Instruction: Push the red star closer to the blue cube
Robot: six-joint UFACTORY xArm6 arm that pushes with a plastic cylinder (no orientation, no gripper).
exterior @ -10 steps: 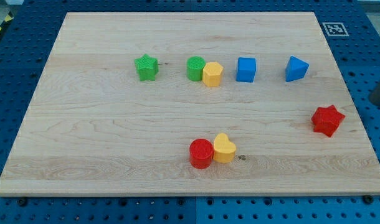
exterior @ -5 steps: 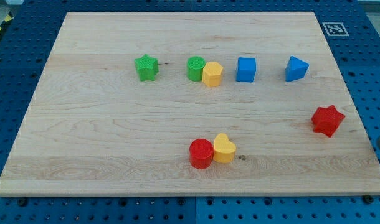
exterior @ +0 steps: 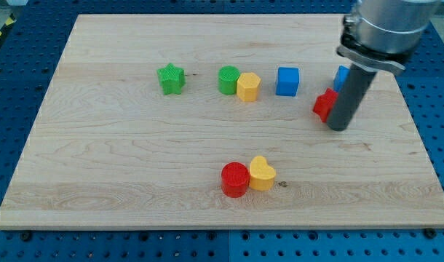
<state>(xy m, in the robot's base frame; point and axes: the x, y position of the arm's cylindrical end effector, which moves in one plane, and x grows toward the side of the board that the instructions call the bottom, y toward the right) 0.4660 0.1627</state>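
The red star lies right of centre on the wooden board, partly hidden by my rod. My tip rests on the board, touching the star's right side. The blue cube sits up and to the left of the star, a short gap away. A second blue block behind the rod is mostly hidden.
A green star sits at upper left. A green cylinder touches a yellow hexagonal block. A red cylinder touches a yellow heart near the view's bottom. The arm's grey body fills the top right.
The rod came in from the right edge and pushed the red star up and to the left, from the board's right side to just below-right of the blue cube.
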